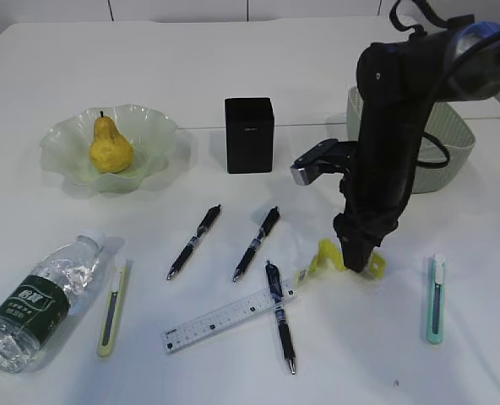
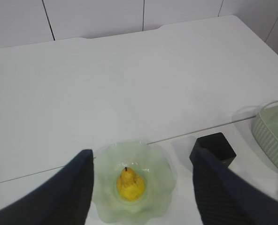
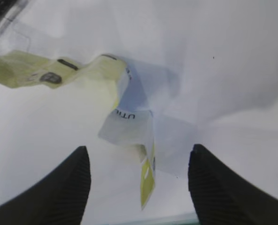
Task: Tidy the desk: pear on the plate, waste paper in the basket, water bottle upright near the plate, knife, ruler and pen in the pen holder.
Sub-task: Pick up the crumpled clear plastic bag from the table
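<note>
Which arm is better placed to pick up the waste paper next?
Right. Its open gripper hangs directly over the waste paper, jaws either side. The left gripper is high above the table, far off.

The white tabletop (image 1: 317, 59) fills the frame. On it: a green plate (image 1: 153, 135) at upper left, a black pen holder (image 1: 249, 135) at centre, a basket (image 1: 453, 143) at upper right, a lying water bottle (image 1: 35, 304) at lower left, three pens (image 1: 193, 242), a ruler (image 1: 220, 321), two utility knives (image 1: 436, 299) and yellow waste paper (image 1: 322, 260) across the lower half.
</note>
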You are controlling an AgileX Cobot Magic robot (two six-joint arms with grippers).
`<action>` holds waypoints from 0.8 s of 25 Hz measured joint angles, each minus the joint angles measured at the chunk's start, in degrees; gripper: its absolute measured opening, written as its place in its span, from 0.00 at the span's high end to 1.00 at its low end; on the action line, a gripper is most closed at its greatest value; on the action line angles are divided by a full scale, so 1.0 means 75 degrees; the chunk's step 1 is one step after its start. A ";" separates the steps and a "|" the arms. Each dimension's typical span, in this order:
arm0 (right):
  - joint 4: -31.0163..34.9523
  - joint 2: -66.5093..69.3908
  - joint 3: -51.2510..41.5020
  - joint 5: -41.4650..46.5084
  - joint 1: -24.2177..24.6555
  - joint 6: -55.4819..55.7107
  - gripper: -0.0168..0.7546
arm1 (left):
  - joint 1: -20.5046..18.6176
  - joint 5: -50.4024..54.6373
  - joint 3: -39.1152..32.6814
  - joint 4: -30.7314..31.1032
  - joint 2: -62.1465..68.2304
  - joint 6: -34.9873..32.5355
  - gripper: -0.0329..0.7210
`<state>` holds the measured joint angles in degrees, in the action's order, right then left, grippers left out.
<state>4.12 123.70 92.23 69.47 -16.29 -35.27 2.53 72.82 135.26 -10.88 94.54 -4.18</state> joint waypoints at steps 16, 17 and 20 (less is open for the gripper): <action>0.0000 0.0243 0.0000 -0.0045 0.0000 0.0000 0.53 | 0.0000 0.0000 0.0000 -0.0014 0.0000 0.0000 0.34; 0.0000 0.0276 0.0000 -0.0045 0.0000 0.0000 0.57 | 0.0000 0.0000 0.0000 -0.0014 0.0000 0.0000 0.34; 0.0000 0.0360 0.0000 -0.0045 0.0000 0.0000 0.69 | 0.0000 0.0000 0.0000 -0.0014 0.0000 0.0000 0.34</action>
<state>4.12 126.41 92.23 69.13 -16.29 -35.27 2.53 72.82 135.26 -10.98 94.54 -4.18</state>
